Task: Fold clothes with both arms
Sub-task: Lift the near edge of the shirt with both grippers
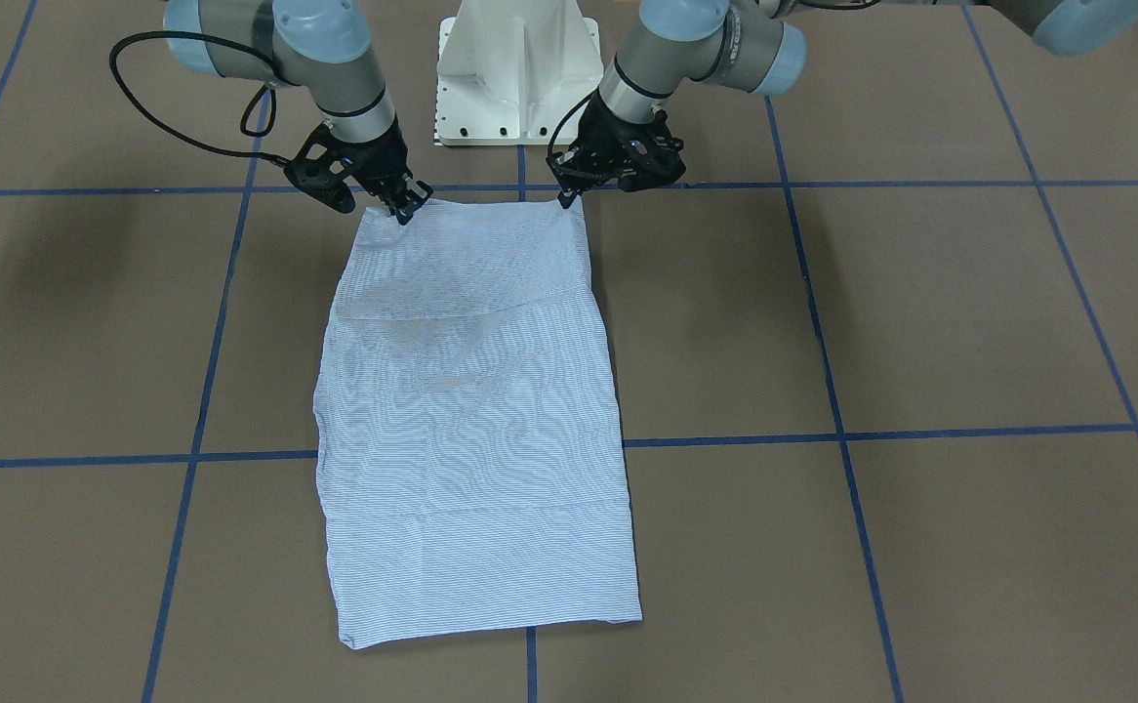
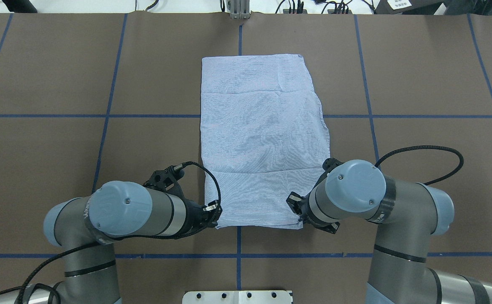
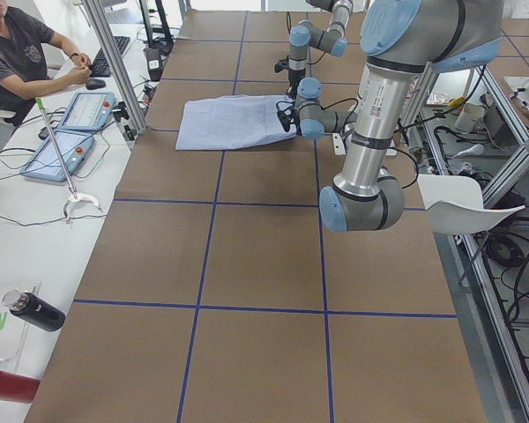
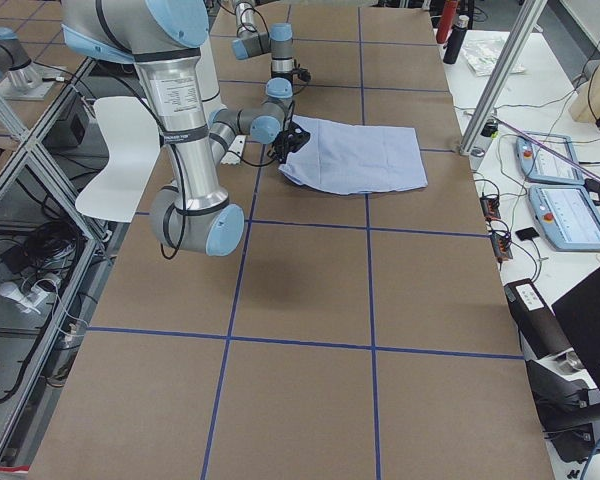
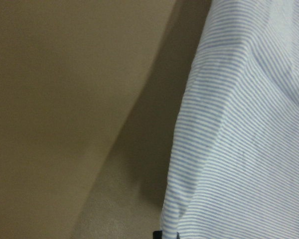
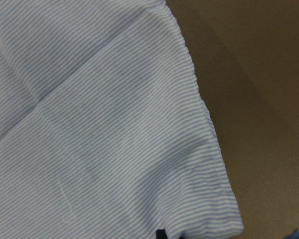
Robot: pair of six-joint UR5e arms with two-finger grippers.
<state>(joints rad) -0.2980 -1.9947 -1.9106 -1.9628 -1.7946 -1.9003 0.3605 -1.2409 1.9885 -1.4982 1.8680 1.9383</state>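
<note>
Front-facing view: a light blue-and-white finely striped shirt (image 1: 476, 410), folded into a long narrow rectangle, lies down the middle of a brown tabletop (image 1: 920, 322) marked with blue tape lines (image 1: 920, 183). Its short upper edge sits at upper centre, just below the white pedestal base (image 1: 518, 68). The right claw (image 1: 403, 213), at upper left, is pinched closed on one corner of that edge. The left claw (image 1: 567, 200), at upper right, is pinched closed on the other corner. Overhead view: the shirt runs from upper centre to lower centre, with faint creases across it. The left arm (image 2: 123, 211) enters from the lower left and the right arm (image 2: 355, 192) from the lower right, each claw gripping a lower corner of the cloth. Exterior left view: the shirt is a small pale patch at upper centre, both arms meeting its right-hand edge. A person (image 3: 18, 53) sits at upper left near two control tablets (image 3: 86, 110). Exterior right view: the shirt lies at upper centre, its left edge looking slightly raised where the claws hold it. Left wrist view: striped cloth fills the right side, brown tabletop the left, with dark shadow under the cloth's edge. A sliver of black fingertip (image 5: 157, 235) touches the cloth at the bottom. Right wrist view: cloth fills the left, its hemmed edge slanting to the lower right, and another black sliver shows at the bottom.
</note>
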